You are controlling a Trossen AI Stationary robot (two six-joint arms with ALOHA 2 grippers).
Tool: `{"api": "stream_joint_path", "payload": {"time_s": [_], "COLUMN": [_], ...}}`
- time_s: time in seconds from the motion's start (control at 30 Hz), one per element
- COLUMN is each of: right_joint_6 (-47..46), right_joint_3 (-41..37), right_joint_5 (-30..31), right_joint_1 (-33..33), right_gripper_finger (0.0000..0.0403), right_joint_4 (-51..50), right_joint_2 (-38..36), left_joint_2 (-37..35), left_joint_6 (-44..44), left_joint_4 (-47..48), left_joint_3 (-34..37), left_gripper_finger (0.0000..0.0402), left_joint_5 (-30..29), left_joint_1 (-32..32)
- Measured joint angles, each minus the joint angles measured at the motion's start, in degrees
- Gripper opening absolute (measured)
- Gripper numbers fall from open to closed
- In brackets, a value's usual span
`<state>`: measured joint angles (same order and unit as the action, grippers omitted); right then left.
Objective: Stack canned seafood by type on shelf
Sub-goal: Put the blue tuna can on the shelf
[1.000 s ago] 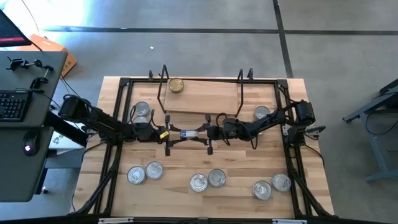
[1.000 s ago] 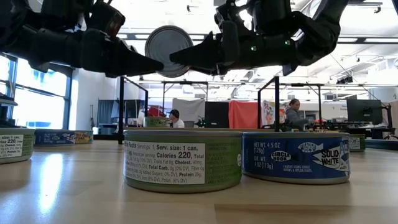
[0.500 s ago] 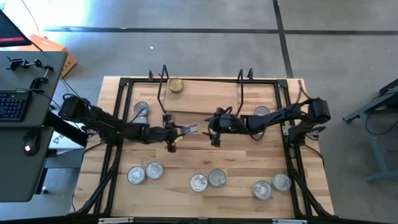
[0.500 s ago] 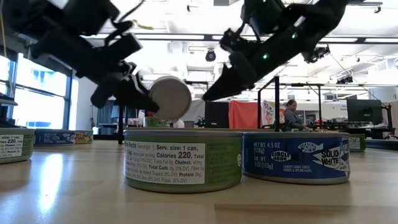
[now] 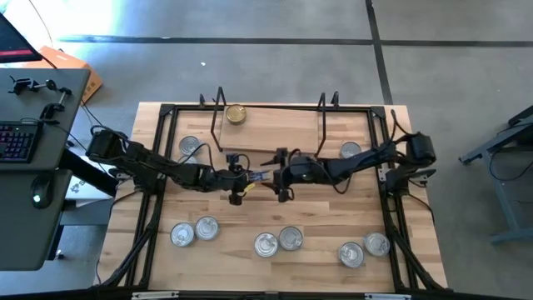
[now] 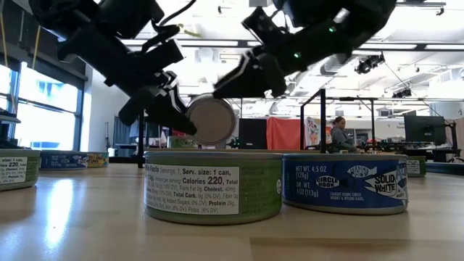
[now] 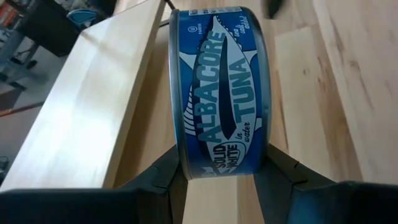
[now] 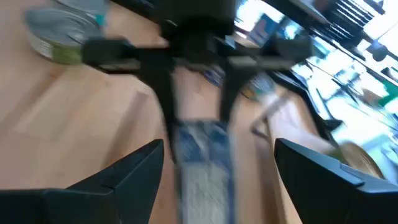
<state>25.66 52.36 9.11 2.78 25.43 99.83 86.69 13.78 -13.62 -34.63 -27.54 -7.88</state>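
My left gripper [image 5: 251,177] is shut on a blue-labelled albacore tuna tin [image 7: 221,87], held on edge above the middle of the table just in front of the shelf [image 5: 275,132]. In the low view the tin [image 6: 210,119] hangs with its silver lid facing the camera. My right gripper [image 5: 278,176] stands open and empty, right beside the tin and facing it. A gold tin [image 5: 236,114] sits at the shelf's back left. Several silver-lidded tins [image 5: 266,244] lie along the front of the table.
Two tins lie left of the shelf and another [image 5: 351,151] right of it. A green-labelled tin [image 6: 212,185] and a blue one [image 6: 345,181] stand close to the low camera. A black rod frame [image 5: 166,108] rims the table. A person sits far behind.
The right gripper has let go of the tin and opened wide. The left gripper has kept the tin, turned it and carried it lower and to the right.
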Motion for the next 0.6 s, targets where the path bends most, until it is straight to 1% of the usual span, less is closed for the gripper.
{"api": "stream_joint_path", "payload": {"time_s": [0.07,0.13,0.23,0.33,0.43,0.47,0.53,0.6], "right_joint_6": [0.41,0.35,-0.12,-1.19,-3.37,-4.04,-4.71,-4.88], "right_joint_3": [3.02,6.09,10.49,13.63,14.72,14.77,14.78,14.97], "right_joint_5": [-1.24,-0.87,1.02,1.34,1.54,2.01,2.13,1.52], "right_joint_1": [-0.09,-0.11,-0.15,-0.17,-0.15,-0.15,-0.35,-0.91], "right_gripper_finger": [0.0298,0.0292,0.0262,0.0208,0.0133,0.012,0.0123,0.0123], "right_joint_4": [-2.68,-7.22,-13.58,-17.74,-21.0,-22.08,-24.57,-26.5], "right_joint_2": [2.07,4.17,6.4,7.11,6.94,6.61,5.34,4.25], "left_joint_2": [-0.06,-0.17,-0.19,-0.19,-0.33,-0.67,-1.53,-3.1], "left_joint_6": [-0.1,-0.15,-0.17,-0.27,-0.86,-1.18,-2.97,-6.59], "left_joint_4": [-0.22,0.12,-0.07,0.03,1.02,2.72,6.33,10.36], "left_joint_3": [-0.04,0.0,-0.02,-0.02,-0.05,-0.07,-0.04,-0.02], "left_gripper_finger": [0.0123,0.0123,0.0124,0.0152,0.0192,0.0203,0.0221,0.0232], "left_joint_5": [0.22,0.27,0.25,0.3,0.29,0.25,-0.13,-1.12], "left_joint_1": [0.02,0.0,0.0,-0.01,-0.02,-0.02,-0.02,-0.25]}}
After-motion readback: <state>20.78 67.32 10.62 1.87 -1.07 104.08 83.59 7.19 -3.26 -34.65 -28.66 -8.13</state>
